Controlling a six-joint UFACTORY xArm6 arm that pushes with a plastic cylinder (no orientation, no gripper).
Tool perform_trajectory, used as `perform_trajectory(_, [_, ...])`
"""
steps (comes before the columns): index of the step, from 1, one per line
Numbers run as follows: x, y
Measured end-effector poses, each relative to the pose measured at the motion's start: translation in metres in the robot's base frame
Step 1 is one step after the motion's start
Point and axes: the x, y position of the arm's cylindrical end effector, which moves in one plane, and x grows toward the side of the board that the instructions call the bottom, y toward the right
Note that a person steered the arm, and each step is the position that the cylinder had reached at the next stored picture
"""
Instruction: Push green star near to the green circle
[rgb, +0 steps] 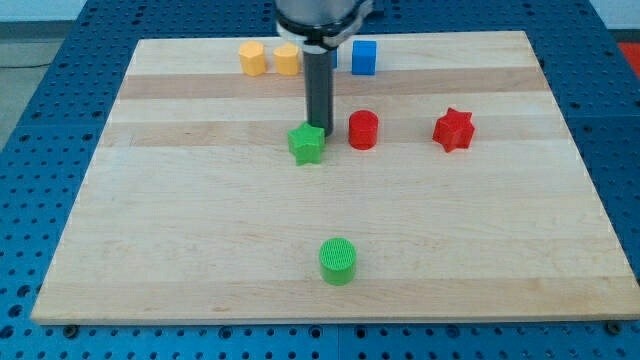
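Observation:
The green star (307, 144) lies on the wooden board (200, 220) a little above the middle. The green circle (338, 260) lies well below it, near the view's bottom and slightly to the right. My tip (320, 127) stands at the star's upper right edge, touching or almost touching it. The dark rod rises straight up from there to the arm at the view's top.
A red circle (363, 130) sits just right of my tip. A red star (453, 129) lies farther right. At the board's top edge are two yellow blocks (252, 58) (287, 59) and a blue cube (364, 57), partly behind the rod.

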Motion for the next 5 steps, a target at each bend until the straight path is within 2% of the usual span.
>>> perform_trajectory(1, [0.002,-0.041])
perform_trajectory(2, [0.030,-0.041])
perform_trajectory(4, [0.072,0.014])
perform_trajectory(5, [0.070,0.026])
